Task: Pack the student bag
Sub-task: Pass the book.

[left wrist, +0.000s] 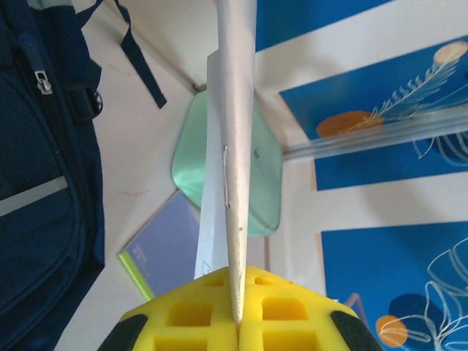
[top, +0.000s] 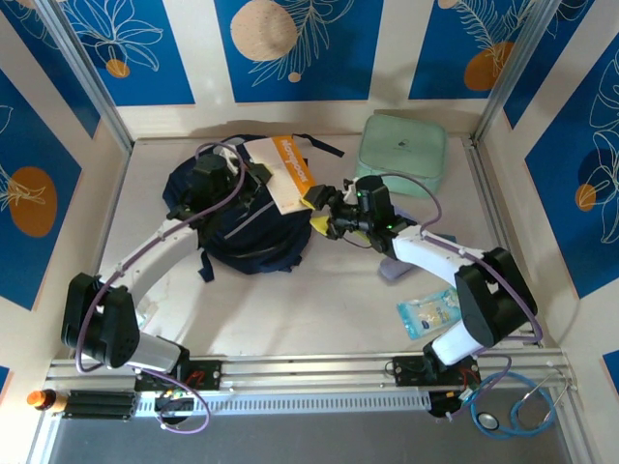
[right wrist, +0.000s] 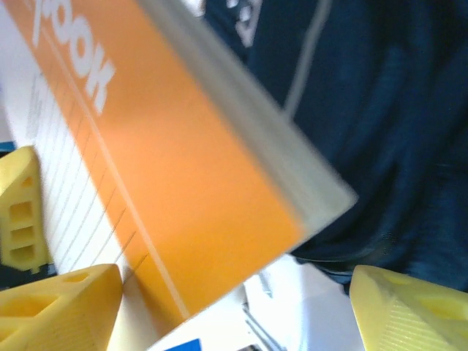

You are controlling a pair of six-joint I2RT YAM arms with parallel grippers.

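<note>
Nearest us, at the counter's (top: 319, 319) front edge, a blue stethoscope (top: 513, 406) lies by the right end of the metal rail (top: 309, 369) where both arms are bolted. Just beyond it, a small pale-blue printed packet (top: 430, 311) lies flat beside the right arm.

At mid-counter the right gripper (top: 324, 211) points left with its yellow jaws spread wide. In its wrist view an orange-and-white notebook (right wrist: 183, 168) sits between and beyond the fingertips (right wrist: 66, 307), and we cannot tell whether they touch it.

The student bag (top: 242, 227), large and dark navy, lies left of centre, just left of the right gripper. The left gripper (top: 240, 164) hangs over the bag's top. Its jaws are closed tight on the notebook's thin edge, which its wrist view shows rising straight from the yellow pads (left wrist: 197, 314). A lilac booklet (left wrist: 164, 248) lies flat on the counter beside the bag.

Farthest back sits a mint-green zip case (top: 401, 155), near the rear wall.
</note>
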